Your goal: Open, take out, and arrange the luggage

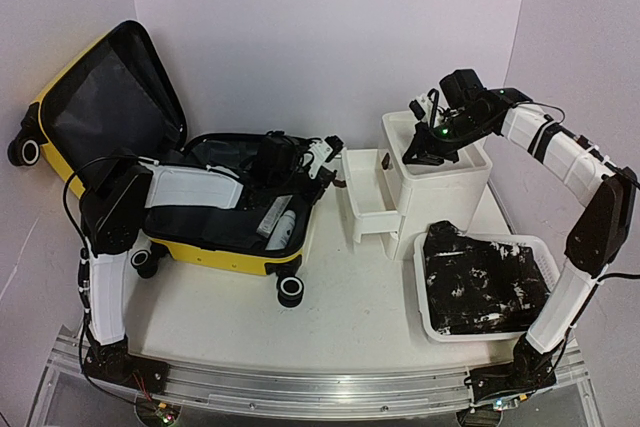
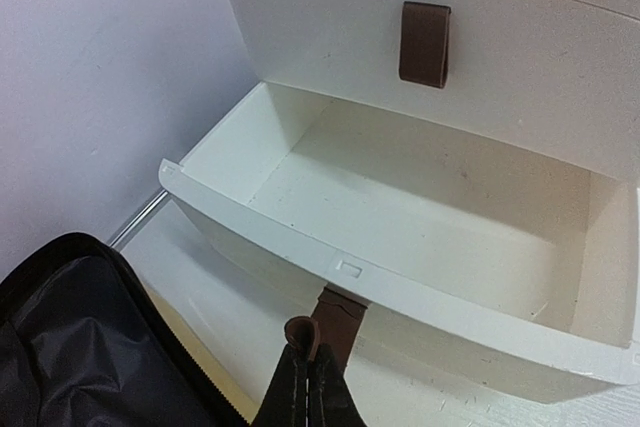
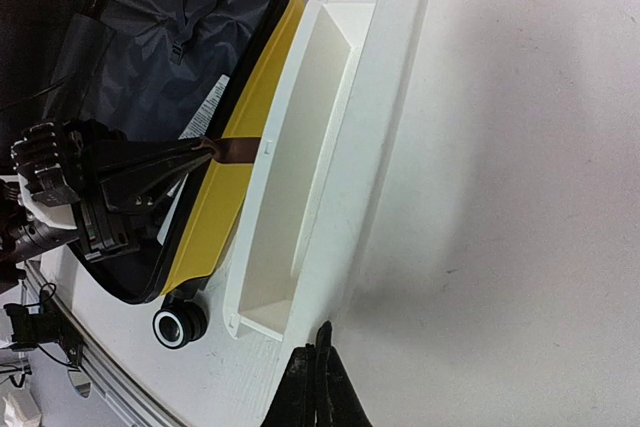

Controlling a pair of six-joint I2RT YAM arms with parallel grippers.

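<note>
The luggage (image 1: 215, 249) lies open on the left half of the bench (image 1: 350, 327), lid propped up towards the back-left corner and the lower shell flat, with pale items (image 1: 280, 219) inside, not yet taken out. The left claw (image 3: 205, 149) reaches across that shell and looks clamped on the brown pull tab (image 3: 240, 147) of the drawer (image 2: 420, 207), which stands well out of the white cabinet (image 1: 445, 187). The right claw (image 3: 318, 372) is pressed together on nothing, over the cabinet's top; whether it bears down there I cannot tell. The likely trouble is the drawer: drawn further, it could leave its runners and drop, or its front could strike the luggage's rim just beside it. If the cabinet is unbraced, it may slide or tip towards the bench's left edge. The thin tab might also slip free.
</note>
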